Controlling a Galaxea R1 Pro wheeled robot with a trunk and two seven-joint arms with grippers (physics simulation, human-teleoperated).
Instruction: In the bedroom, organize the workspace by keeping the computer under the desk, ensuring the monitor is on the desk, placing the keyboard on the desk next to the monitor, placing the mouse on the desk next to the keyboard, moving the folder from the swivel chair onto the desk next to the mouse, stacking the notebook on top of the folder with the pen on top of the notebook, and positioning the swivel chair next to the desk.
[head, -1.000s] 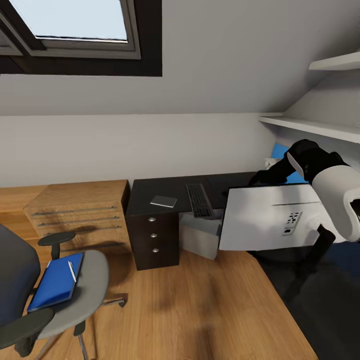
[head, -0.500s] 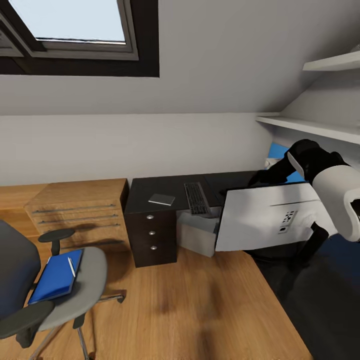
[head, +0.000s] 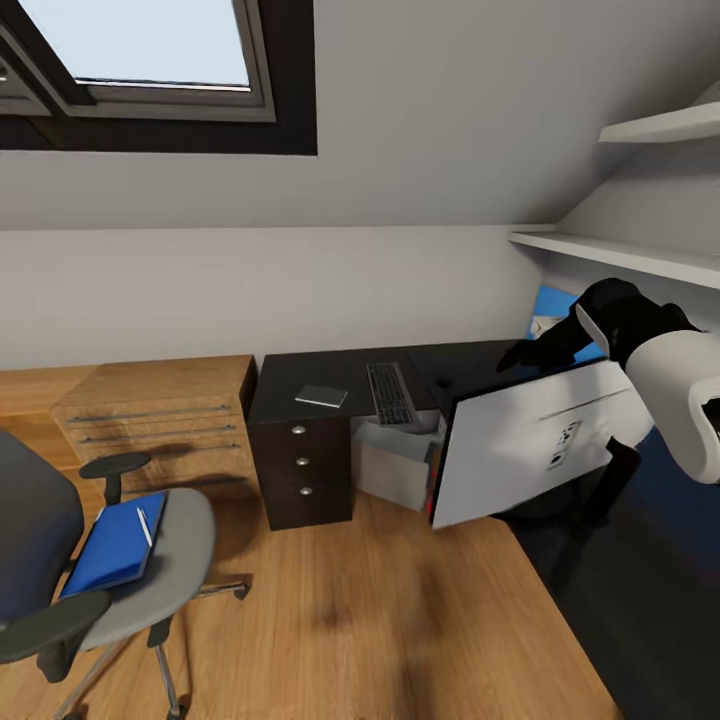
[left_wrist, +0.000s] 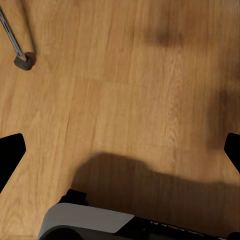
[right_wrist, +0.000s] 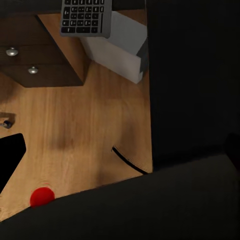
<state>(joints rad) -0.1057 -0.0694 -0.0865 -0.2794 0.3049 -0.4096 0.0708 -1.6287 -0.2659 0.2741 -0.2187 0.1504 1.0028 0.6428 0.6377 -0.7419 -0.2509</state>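
Observation:
The black desk (head: 300, 376) carries the dark grey notebook (head: 322, 395) and the keyboard (head: 390, 392). Under the desk stands the light grey computer (head: 395, 462). The monitor (head: 530, 450) hangs tilted at the right, white back toward me, left end low. My right arm reaches behind its top edge. In the right wrist view the right gripper (right_wrist: 120, 152) has its fingers spread wide against the black screen (right_wrist: 195, 85). The swivel chair (head: 170, 560) at the left holds the blue folder (head: 110, 550) with the pen (head: 145, 527) on it. My left gripper (left_wrist: 120, 150) is open over bare floor. The mouse is hidden.
A light wooden drawer unit (head: 160, 415) stands left of the desk. White shelves (head: 620, 255) and a blue panel (head: 555, 300) are at the right wall. A dark rug (head: 640, 610) covers the floor at right. A chair caster (left_wrist: 22, 61) lies near my left gripper.
The monitor has tipped: its left end dropped toward the floor and its right end rose. The whole view slid slightly, so the camera moved.

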